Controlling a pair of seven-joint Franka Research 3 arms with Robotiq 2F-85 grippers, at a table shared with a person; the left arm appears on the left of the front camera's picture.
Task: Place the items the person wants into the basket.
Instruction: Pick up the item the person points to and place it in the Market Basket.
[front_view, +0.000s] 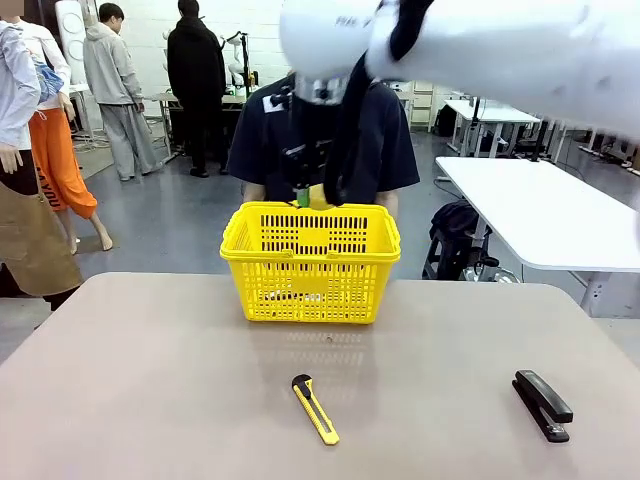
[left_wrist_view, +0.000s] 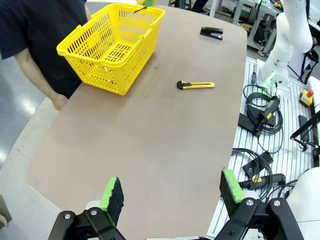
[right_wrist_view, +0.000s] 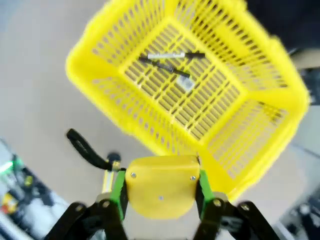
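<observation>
Clamping a small yellow tape measure with black strap (right_wrist_view: 161, 186) between its green pads (right_wrist_view: 118, 189), the right end effector (right_wrist_view: 160, 192) hangs above the bright yellow plastic shopping basket with slotted lattice sides (front_view: 311, 262), which stands at the far edge of the counter (front_view: 150, 400) in front of the person in a dark navy T-shirt (front_view: 395, 150). On the basket floor lie a black marker with white barrel (right_wrist_view: 170, 55) and a thin black pen (right_wrist_view: 165, 66). Nearer the robot's edge rest a yellow-black box cutter (front_view: 315, 408) and, towards the right corner, a black stapler (front_view: 542, 404). Over the counter's left edge, the left end effector (left_wrist_view: 172, 192) has its jaws spread wide, grasping nothing.
</observation>
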